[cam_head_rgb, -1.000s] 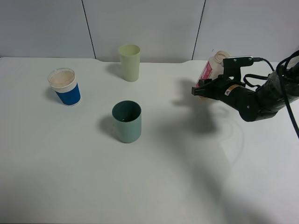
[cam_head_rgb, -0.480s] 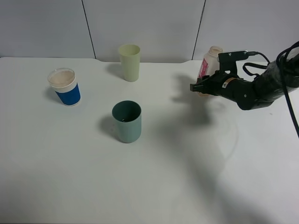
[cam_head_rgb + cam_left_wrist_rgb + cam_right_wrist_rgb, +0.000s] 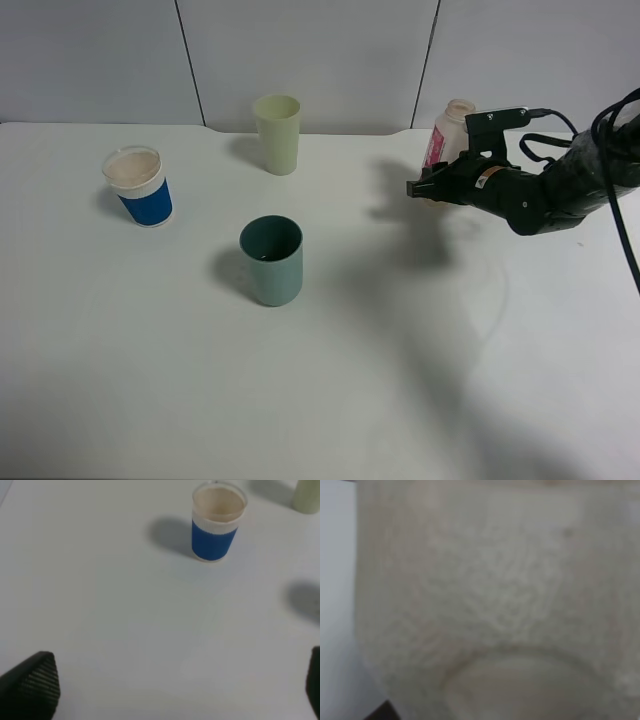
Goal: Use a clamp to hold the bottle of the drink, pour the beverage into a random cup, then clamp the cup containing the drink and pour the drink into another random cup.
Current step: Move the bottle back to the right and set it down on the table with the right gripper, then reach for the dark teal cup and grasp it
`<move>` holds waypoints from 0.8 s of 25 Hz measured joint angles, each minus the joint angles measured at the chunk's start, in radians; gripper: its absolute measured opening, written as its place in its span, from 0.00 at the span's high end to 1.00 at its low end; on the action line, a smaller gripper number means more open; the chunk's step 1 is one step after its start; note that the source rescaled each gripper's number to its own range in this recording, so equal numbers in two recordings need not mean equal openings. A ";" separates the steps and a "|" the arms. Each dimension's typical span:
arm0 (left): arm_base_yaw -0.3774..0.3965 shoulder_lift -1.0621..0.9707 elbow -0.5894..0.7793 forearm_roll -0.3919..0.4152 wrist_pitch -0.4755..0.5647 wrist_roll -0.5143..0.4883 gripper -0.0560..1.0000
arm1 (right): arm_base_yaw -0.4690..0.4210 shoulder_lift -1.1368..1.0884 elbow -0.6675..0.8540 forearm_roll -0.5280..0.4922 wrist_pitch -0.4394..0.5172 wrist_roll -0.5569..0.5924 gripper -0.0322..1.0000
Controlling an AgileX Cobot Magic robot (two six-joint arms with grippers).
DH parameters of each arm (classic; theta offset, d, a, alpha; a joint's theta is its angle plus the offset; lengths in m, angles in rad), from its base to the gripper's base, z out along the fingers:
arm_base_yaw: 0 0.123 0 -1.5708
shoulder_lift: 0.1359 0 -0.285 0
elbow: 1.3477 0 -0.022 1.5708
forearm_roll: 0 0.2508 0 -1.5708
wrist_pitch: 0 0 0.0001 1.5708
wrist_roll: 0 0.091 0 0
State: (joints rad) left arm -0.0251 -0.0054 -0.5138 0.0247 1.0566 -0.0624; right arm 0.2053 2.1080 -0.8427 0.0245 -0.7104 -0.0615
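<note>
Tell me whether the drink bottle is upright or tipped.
Upright: the bottle has its neck pointing straight up above the pink label. The right end effector covers its lower part.

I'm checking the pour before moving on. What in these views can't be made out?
- Exterior high: bottle, lower half hidden behind the right gripper.
- Right wrist: only a blurred pale surface, too close to identify.
- Exterior high: teal cup, dark inside too small to show liquid.
- Left wrist: left gripper cut off by the edge; only fingertips show.
</note>
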 joint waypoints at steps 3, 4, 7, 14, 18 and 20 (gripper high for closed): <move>0.000 0.000 0.000 0.000 0.000 0.000 0.00 | 0.000 0.000 0.000 0.006 -0.009 -0.003 0.97; 0.000 0.000 0.000 0.000 0.000 0.000 0.00 | 0.000 0.000 0.000 0.007 -0.012 -0.003 0.97; 0.000 0.000 0.000 0.000 0.000 0.000 0.00 | 0.000 0.000 0.000 0.014 -0.020 -0.003 0.89; 0.000 0.000 0.000 0.000 0.000 0.000 0.00 | 0.000 -0.004 0.000 0.069 -0.024 -0.004 0.59; 0.000 0.000 0.000 0.000 0.000 0.000 0.00 | 0.000 -0.035 0.000 0.076 -0.014 -0.004 0.46; 0.000 0.000 0.000 0.000 0.000 0.000 0.00 | 0.000 -0.052 0.000 0.077 -0.005 -0.004 0.41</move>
State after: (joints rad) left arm -0.0251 -0.0054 -0.5138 0.0247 1.0566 -0.0624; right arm 0.2053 2.0556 -0.8427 0.1018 -0.7154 -0.0653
